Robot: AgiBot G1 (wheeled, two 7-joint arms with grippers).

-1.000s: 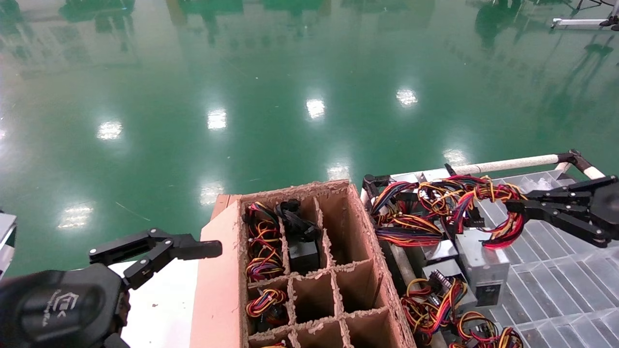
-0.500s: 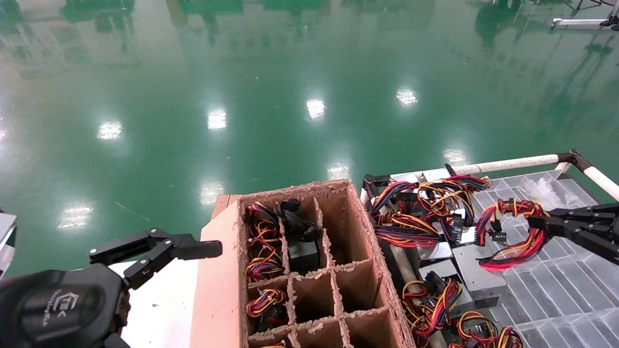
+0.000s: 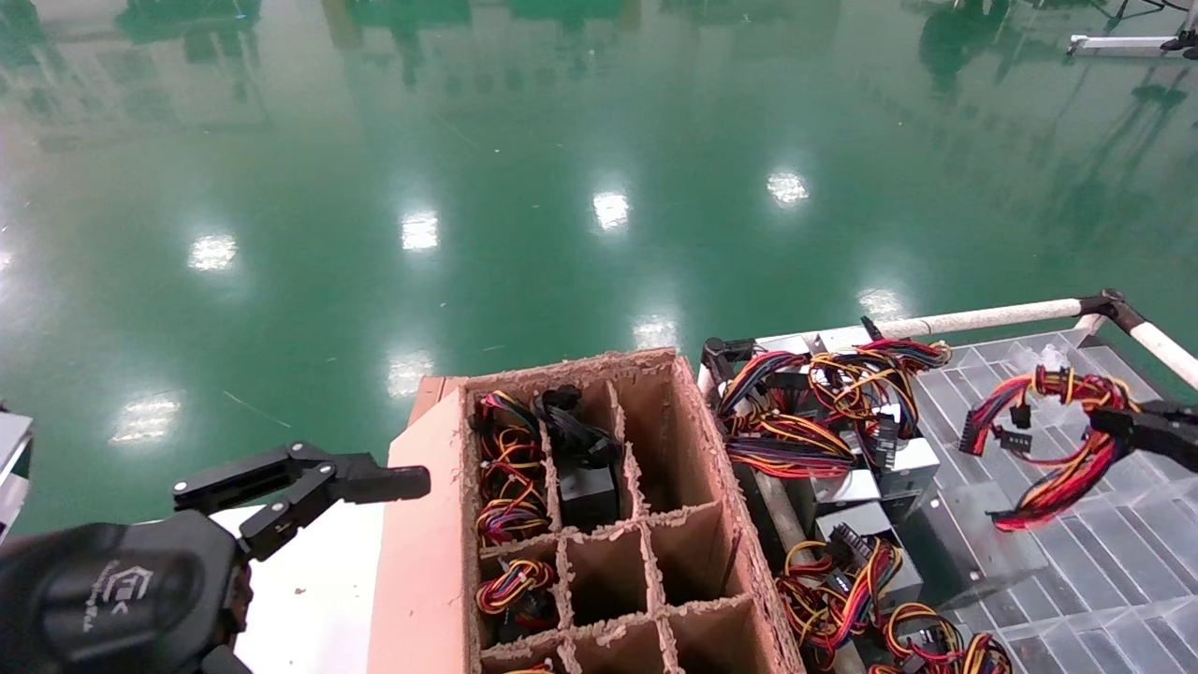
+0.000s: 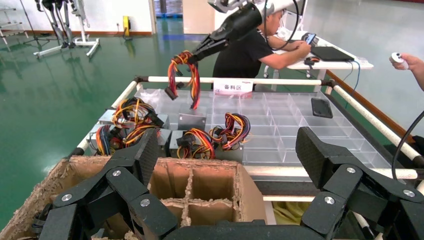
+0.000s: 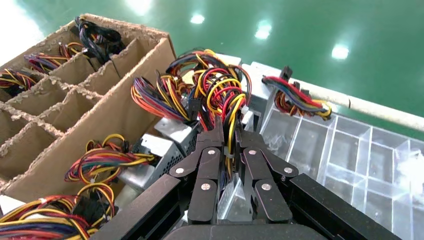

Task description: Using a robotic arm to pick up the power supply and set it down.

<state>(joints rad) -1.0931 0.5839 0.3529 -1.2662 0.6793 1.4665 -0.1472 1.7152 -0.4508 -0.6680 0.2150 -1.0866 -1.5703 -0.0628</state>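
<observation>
1. My right claw [image 5: 227, 134] is clamped narrow on the wire bundle [image 5: 220, 92] of the power supply [image 4: 192, 121], not on its metal case. The wires rise in a loop out of the jaws and trail below them.
2. The silver case sits straight below the claw, over the clear tray [image 3: 1104, 580]. I cannot tell whether it hangs free or rests on the tray.
3. My left claw [image 4: 225, 150] is spread wide and parked well away on the far side of the cardboard divider box [image 3: 430, 524], holding nothing.
4. My main worry is the grip. Sleeved wires are slick, and I judge the case is heavy enough to drag them through the jaws and drop.
5. Second worry: with the load slung beneath the claw, any quick sideways move could set it swinging, so it lands tilted or knocks the white rail [image 3: 983, 318] beyond.
6. Third: the pile of other supplies [image 3: 824, 421] lies between this claw and the cardboard box, all loose loops and plugs. A trailing plug could hook one and pull a neighbour along.
7. Fourth: carrying the weight by the leads strains where they enter the case, so I would move slowly and set it down low.
</observation>
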